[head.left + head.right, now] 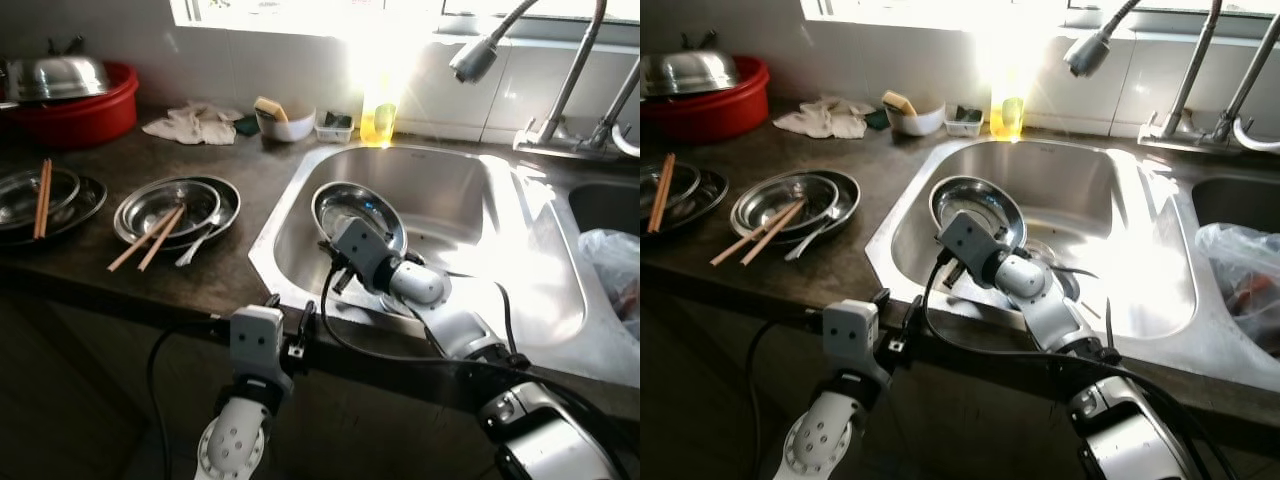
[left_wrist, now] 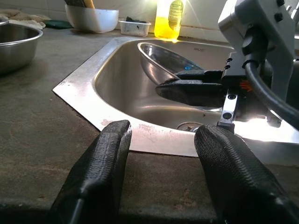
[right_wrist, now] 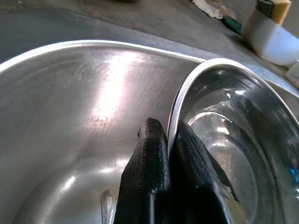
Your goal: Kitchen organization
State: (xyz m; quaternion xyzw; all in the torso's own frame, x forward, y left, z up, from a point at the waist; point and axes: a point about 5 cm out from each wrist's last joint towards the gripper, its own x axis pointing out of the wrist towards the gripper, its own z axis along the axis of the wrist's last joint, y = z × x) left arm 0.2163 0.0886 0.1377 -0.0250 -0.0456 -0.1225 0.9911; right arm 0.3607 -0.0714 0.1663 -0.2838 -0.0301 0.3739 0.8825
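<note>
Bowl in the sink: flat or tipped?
Tipped. The steel bowl is held tilted above the sink floor, and the right gripper pinches its rim. It holds no dishes.

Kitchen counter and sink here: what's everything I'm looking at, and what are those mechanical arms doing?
Sink: one, steel, set in dark counter.
Steel bowl: one, tilted inside sink.
Steel plates: two stacks, counter left of sink.
Chopsticks: two pairs, wooden, on the plates.
Spoon: one, on nearer stack.
Red basin: one, back left, steel lid on top.
Cloth: white, back counter.
White bowl: one, holds sponge.
Soap bottle: yellow, behind sink.
Faucets: steel, right.
Plastic bag: far right.
Right gripper: pinching bowl's rim.
Left gripper: open, at counter edge.
</note>
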